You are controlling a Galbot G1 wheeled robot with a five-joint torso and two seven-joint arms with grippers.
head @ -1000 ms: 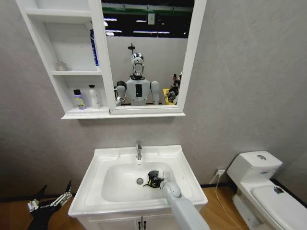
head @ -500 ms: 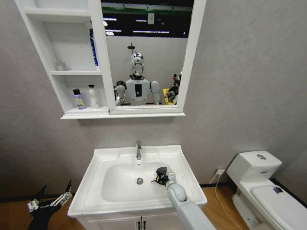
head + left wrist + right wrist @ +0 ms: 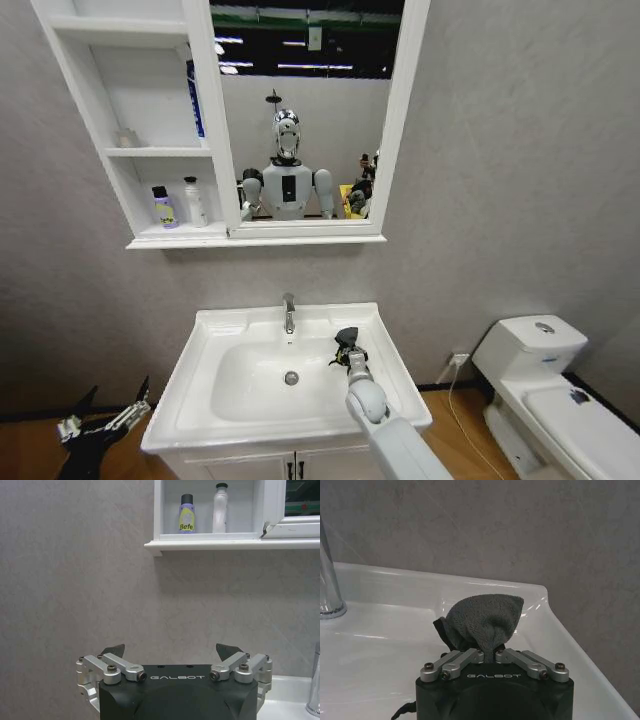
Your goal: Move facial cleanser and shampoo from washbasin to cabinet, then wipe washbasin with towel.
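The washbasin (image 3: 205,372) bears the tap (image 3: 289,313) at its back rim, off to one side of the jaws. The cabinet's (image 3: 140,160) lowest shelf, well above them, holds two bottles (image 3: 164,207) (shampoo and cleanser, probably).

Bright, even light; wide-angle edge distortion.

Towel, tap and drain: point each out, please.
towel (image 3: 485,617), right wrist view, middle of the bunched cloth.
tap (image 3: 289,312), head view, on its upright spout.
drain (image 3: 291,378), head view, centre of the metal ring.
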